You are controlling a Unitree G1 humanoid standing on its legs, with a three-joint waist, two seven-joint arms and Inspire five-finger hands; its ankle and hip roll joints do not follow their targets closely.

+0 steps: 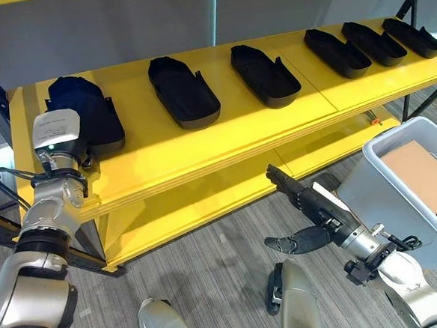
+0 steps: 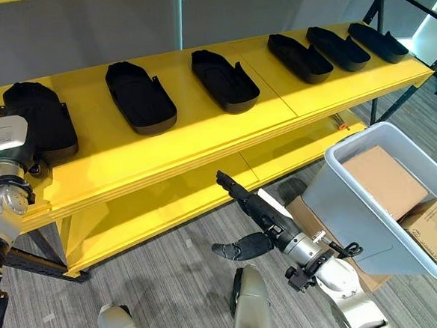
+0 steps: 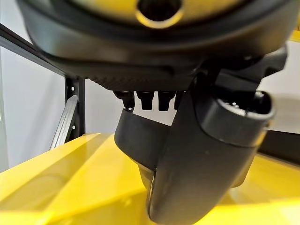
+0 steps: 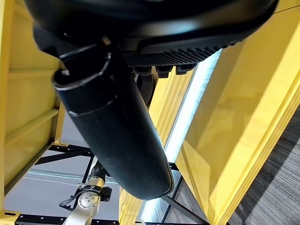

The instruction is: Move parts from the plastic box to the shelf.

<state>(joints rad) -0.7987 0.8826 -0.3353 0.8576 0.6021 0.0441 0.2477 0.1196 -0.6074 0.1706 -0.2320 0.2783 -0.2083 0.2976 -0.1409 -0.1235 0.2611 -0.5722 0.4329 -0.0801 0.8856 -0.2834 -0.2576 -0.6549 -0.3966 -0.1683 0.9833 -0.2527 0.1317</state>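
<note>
Two hands to watch, and we start with the left hand (image 1: 82,147), up at the shelf's left end, laid over a black part (image 1: 87,113). Our wrist camera shows the thumb and fingertips spread open near a dark curved piece, so we read that as an open hand at the part, probably there to set it flat in line with the rest. The arm reaches up from the lower left, wrist cocked over the yellow shelf (image 1: 224,137) edge. Five more black parts (image 1: 183,91) already lie on the top board, spaced apart, hollows up, which looks like tidy rows.

Our right hand (image 1: 311,202) hangs low before the lower shelf, fingers straight, thumb out, holding nothing. Just beside it stands the tilted grey plastic box (image 2: 340,193), tipped toward us for easy reach, with brown cartons (image 2: 384,179) inside.
</note>
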